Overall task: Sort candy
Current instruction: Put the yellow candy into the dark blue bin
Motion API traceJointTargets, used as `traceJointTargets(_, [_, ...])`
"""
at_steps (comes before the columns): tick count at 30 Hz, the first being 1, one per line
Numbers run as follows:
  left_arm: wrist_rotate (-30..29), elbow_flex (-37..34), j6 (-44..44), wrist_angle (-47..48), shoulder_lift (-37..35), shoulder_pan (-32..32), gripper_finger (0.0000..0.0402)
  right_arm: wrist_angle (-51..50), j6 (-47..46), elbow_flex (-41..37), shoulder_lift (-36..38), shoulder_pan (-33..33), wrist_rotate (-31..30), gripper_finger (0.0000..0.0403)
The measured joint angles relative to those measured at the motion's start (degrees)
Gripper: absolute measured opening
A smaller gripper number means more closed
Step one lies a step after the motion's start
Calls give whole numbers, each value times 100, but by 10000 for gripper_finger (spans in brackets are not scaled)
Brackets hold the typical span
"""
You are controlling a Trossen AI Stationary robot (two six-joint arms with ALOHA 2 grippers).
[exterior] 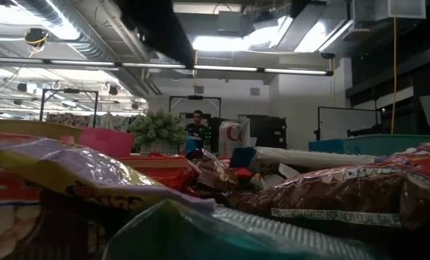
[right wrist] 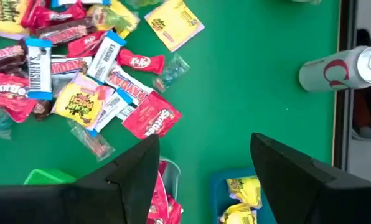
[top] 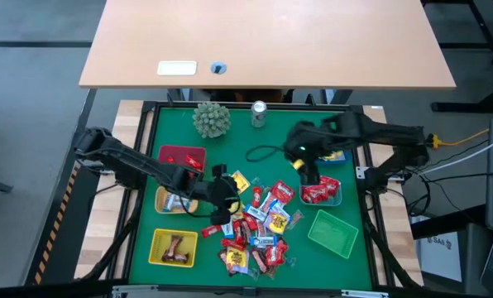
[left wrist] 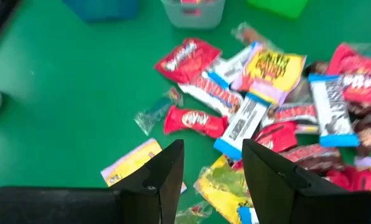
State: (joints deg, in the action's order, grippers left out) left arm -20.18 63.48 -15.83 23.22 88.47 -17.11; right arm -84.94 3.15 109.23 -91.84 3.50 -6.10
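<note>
The candy (top: 259, 228) lies heaped on the green mat's near middle; the left gripper (left wrist: 211, 180) hovers released, empty, over the heap's edge; the right gripper (right wrist: 204, 177) hangs released above the clear basket (top: 323, 194).

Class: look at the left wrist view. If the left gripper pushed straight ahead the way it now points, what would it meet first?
Most likely the yellow wrapper between the open fingers of the left gripper, at the near edge of the candy pile. Depth is hard to judge.
</note>
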Motion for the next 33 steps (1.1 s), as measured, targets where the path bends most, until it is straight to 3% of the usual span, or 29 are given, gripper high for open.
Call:
traceJointTargets(6, [167,0,4,-5,456,115,149,909,-638,-1805,1203,374,-369,250])
traceJointTargets(11, [170,0,4,0,820,176,149,1999,-1260,-3576,2289,490,-361,250])
traceJointTargets(17, [168,0,2,-12,1267,283,149,3067,-1669,-5075,3099,477,-337,250])
traceJointTargets(25, [145,0,-48,-22,1759,484,149,4443,-1663,-6206,3241,477,-335,250])
traceJointTargets(33, [141,0,-51,-20,1927,812,149,4998,-1643,-6613,3233,477,-333,250])
